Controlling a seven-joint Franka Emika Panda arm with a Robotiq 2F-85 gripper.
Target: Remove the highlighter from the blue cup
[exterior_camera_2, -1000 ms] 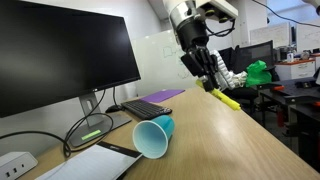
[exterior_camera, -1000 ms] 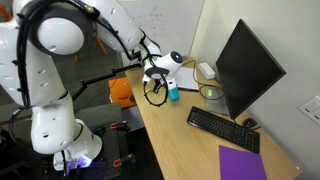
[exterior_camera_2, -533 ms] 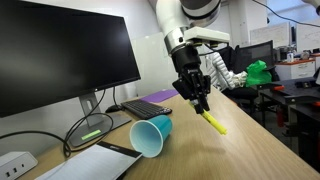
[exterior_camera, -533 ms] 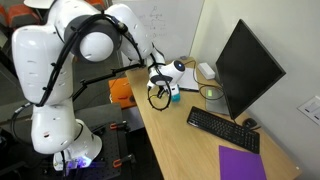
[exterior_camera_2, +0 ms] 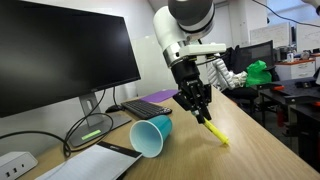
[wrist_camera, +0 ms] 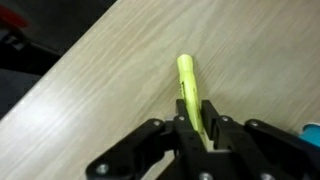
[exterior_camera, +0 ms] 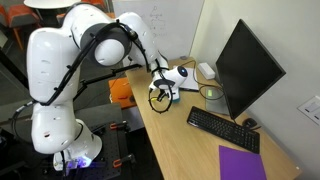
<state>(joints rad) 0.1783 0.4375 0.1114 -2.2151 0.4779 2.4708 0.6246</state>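
Observation:
The blue cup lies on its side on the wooden desk, its open mouth toward the camera; in an exterior view it shows just beside the gripper. My gripper is shut on the yellow highlighter, which points down at a slant with its tip close to the desk, to the right of the cup. In the wrist view the highlighter runs between the closed fingers of the gripper above bare desk wood. The cup's rim barely shows at the right edge.
A black monitor and a black keyboard stand at the desk's far side, with a purple pad beyond. Cables and a notebook lie near the cup. The desk edge runs along the right.
The gripper has carried the highlighter lower and nearer the desk, beside the cup. The arm's upper links have swung lower. The cup has not moved.

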